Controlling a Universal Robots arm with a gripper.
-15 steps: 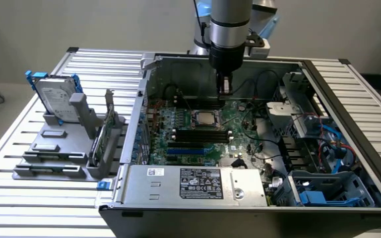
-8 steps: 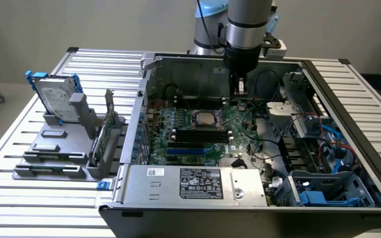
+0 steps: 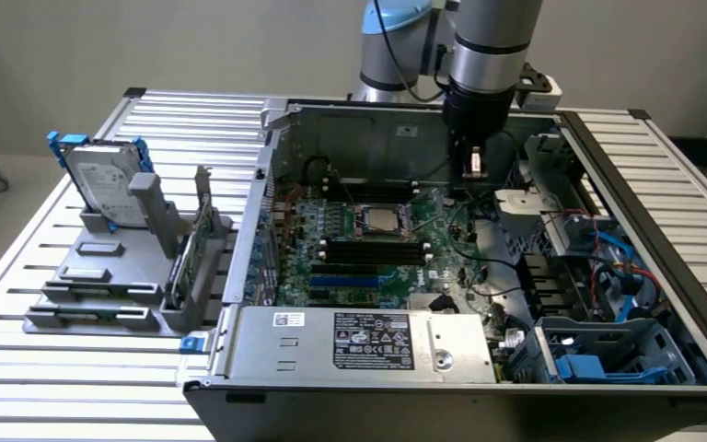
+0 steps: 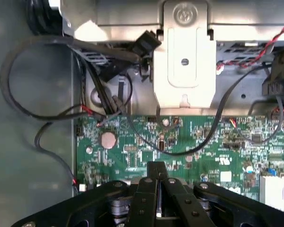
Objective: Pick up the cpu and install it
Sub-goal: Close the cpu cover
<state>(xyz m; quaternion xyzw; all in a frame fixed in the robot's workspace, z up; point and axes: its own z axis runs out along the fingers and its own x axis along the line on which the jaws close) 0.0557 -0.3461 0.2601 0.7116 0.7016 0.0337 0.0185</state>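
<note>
The gripper (image 4: 157, 166) is clenched, its fingers pinched together with nothing I can make out between them, and it hangs low inside the computer case (image 3: 329, 120), just over the motherboard (image 4: 203, 142). The cpu (image 3: 379, 220) looks to be lying in its socket (image 3: 356, 210), apart from the fingers, toward the exterior view's left. My worry is the loose black cables (image 4: 19, 85) close by: a careless move could snag one or scrape the fingertips across the board's small parts.
</note>
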